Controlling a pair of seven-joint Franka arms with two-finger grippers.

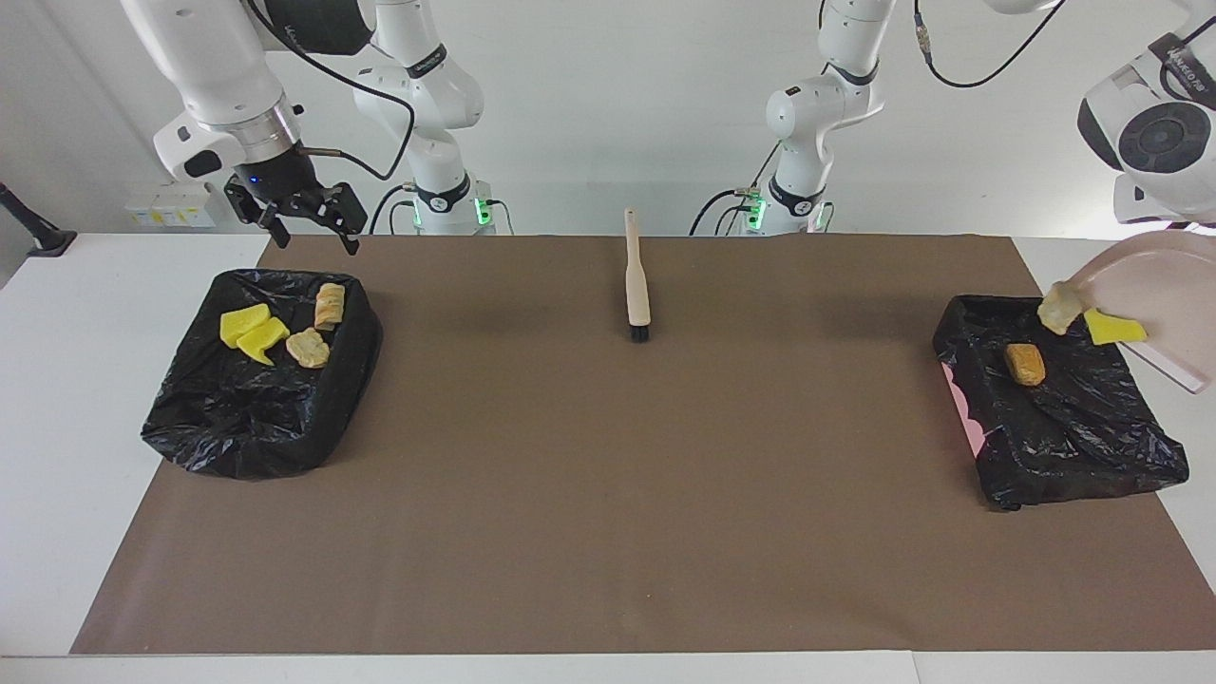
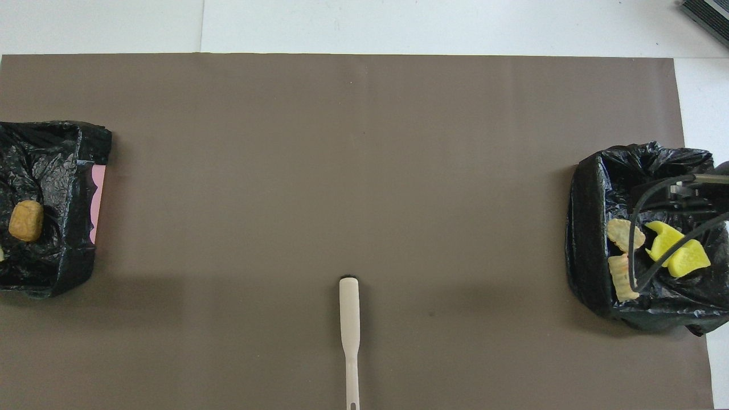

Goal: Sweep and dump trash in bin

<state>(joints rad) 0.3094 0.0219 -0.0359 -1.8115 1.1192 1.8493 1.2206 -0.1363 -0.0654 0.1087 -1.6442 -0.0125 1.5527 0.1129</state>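
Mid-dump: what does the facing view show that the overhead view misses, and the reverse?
Only the facing view: the pink dustpan tipped over the bin at the left arm's end, with a tan chunk and a yellow sponge piece at its lip. Only the overhead view: the hole in the brush's handle end, and a dark object off the mat. Both: the brush, the brown lump in that bin, four scraps in the other bin, the open right gripper above it.

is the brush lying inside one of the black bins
No, the brush lies on the brown mat midway between the two black bins.
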